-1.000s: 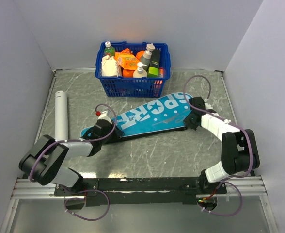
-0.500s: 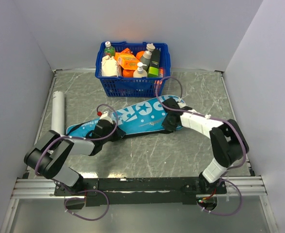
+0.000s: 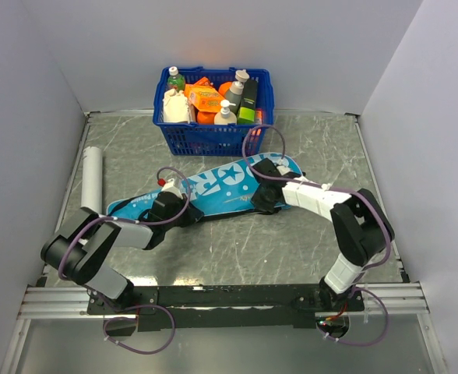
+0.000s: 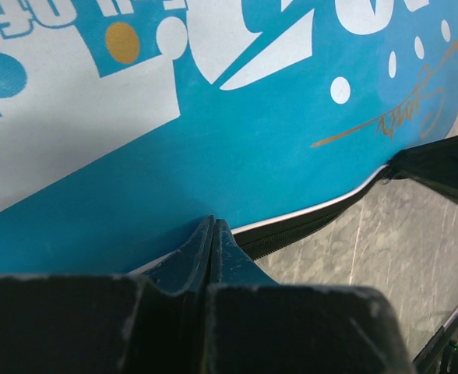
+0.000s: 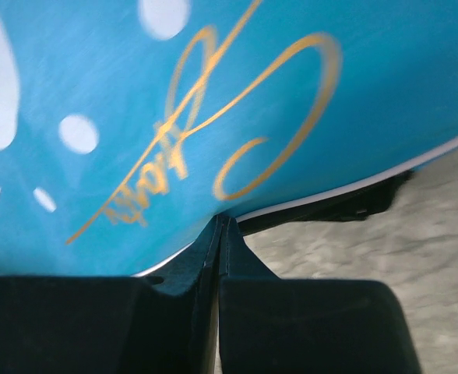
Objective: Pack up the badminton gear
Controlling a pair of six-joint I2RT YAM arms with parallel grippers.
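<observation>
Pinching the near edge of the teal case, left gripper and right gripper both fully closed

Left end effector at bottom centre, black fingers pressed flat together with no gap, tips up against the near edge of the teal case; can't tell if any fabric is pinched between them. Case fills most of the view: big white lettering, orange dot, small white dots, gold signature upper right, thin white piping along the edge with a black zipper band under it. Grey marbled worktop shows lower right.
</observation>
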